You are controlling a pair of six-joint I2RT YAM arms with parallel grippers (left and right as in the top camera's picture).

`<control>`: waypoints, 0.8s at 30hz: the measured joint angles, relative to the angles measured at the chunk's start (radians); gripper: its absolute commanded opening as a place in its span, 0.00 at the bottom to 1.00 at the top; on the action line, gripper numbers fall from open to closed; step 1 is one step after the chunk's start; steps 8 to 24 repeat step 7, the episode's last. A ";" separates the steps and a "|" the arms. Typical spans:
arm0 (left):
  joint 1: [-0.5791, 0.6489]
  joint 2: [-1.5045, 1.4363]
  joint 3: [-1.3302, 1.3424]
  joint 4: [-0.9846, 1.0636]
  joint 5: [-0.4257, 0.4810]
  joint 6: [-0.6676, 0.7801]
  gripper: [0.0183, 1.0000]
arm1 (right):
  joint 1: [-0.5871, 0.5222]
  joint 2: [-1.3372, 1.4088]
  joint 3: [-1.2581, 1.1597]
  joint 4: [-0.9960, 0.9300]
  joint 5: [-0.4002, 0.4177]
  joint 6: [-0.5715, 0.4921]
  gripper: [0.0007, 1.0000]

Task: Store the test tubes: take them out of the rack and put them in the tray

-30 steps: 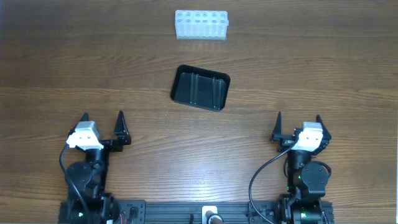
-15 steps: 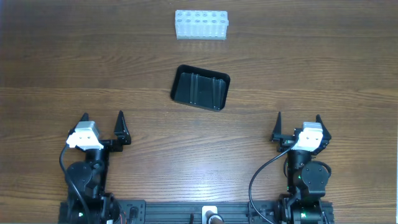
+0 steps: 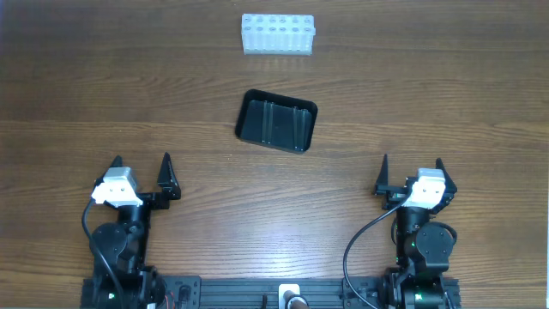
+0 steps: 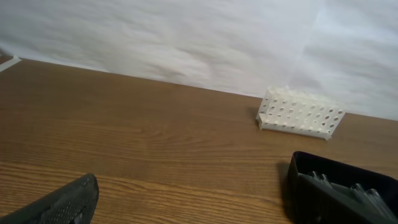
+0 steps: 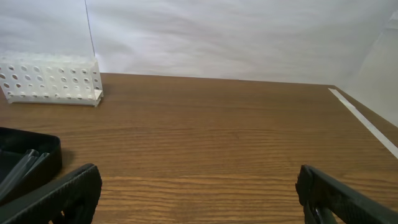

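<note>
Both arms (image 3: 120, 245) are black with rounded joint housings. The left gripper (image 3: 141, 165) and right gripper (image 3: 413, 169) each carry two black, pointed fingers (image 3: 165, 172) flanking a white block (image 3: 117, 186). A black cable (image 3: 358, 242) loops beside each arm. Small green lights (image 3: 413, 243) glow above a black rail (image 3: 223, 287).

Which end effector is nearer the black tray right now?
Neither clearly: they look about even. In the top view, the left end effector is down-left of the tray and the right end effector is down-right. Both are open and well clear of it.
</note>
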 measured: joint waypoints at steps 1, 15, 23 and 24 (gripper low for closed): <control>0.000 0.000 0.000 0.000 0.000 0.000 1.00 | 0.000 0.000 0.000 0.000 0.000 0.000 0.99; 0.000 0.000 0.000 0.000 0.000 0.000 1.00 | 0.000 0.000 0.000 0.000 0.000 0.000 0.99; 0.000 0.000 0.000 0.000 0.000 0.000 1.00 | 0.000 0.000 0.000 0.000 0.000 0.000 0.99; 0.000 0.000 0.000 0.000 0.000 0.000 1.00 | 0.000 0.000 0.000 0.000 0.000 0.000 0.99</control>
